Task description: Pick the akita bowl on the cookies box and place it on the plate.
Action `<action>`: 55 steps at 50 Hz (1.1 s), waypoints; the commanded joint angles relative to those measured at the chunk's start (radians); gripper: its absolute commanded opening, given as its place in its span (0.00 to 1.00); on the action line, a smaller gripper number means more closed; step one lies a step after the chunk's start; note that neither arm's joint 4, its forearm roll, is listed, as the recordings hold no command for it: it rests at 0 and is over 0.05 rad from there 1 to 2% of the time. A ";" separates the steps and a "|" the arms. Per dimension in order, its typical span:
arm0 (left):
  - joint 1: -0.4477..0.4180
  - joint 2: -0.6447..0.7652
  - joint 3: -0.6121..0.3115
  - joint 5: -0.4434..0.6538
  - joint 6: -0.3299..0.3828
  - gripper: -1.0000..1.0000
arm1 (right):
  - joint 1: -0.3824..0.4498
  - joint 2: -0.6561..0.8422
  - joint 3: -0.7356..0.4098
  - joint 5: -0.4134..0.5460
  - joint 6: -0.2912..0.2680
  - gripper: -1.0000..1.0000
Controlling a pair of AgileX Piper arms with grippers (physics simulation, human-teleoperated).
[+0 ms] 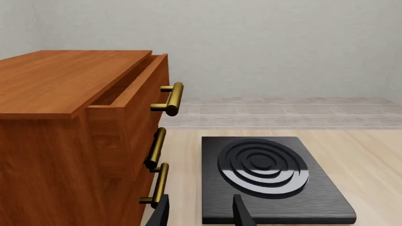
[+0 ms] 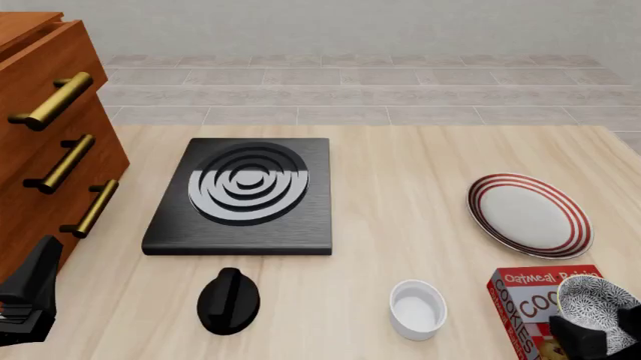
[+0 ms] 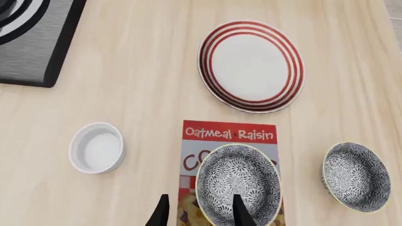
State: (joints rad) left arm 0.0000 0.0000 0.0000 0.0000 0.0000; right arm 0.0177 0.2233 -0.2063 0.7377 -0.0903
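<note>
The akita bowl [image 3: 238,181], speckled black and white, sits on the red cookies box [image 3: 230,134] near the table's front right. In the front view the akita bowl [image 2: 599,301] covers the right part of the cookies box [image 2: 523,294]. The red-striped plate [image 3: 251,66] lies on the table beyond the box, also seen as the plate [image 2: 528,214]. My right gripper [image 3: 201,214] is open above the bowl's near rim, one finger over the bowl and one outside it; the right gripper [image 2: 589,342] shows low in the front view. My left gripper [image 1: 201,215] is open and empty near the cabinet.
A second speckled bowl [image 3: 356,176] rests on the table beside the box. A small white ramekin [image 2: 418,309] stands left of the box. The black stove [image 2: 245,191], a black knob [image 2: 228,300] and a wooden drawer cabinet [image 2: 40,142] with its top drawer ajar fill the left.
</note>
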 commanded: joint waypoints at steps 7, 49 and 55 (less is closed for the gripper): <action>0.000 0.000 0.000 0.000 0.000 1.00 | -0.011 0.016 0.030 -0.047 0.007 1.00; 0.000 0.000 0.000 0.000 0.000 1.00 | -0.019 0.117 0.130 -0.231 0.032 1.00; 0.000 0.000 0.000 0.000 0.000 1.00 | -0.014 0.150 0.139 -0.270 0.032 1.00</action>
State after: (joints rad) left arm 0.0000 0.0000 0.0000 0.0000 0.0000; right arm -0.0035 0.3222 -0.0893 0.5345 -0.0602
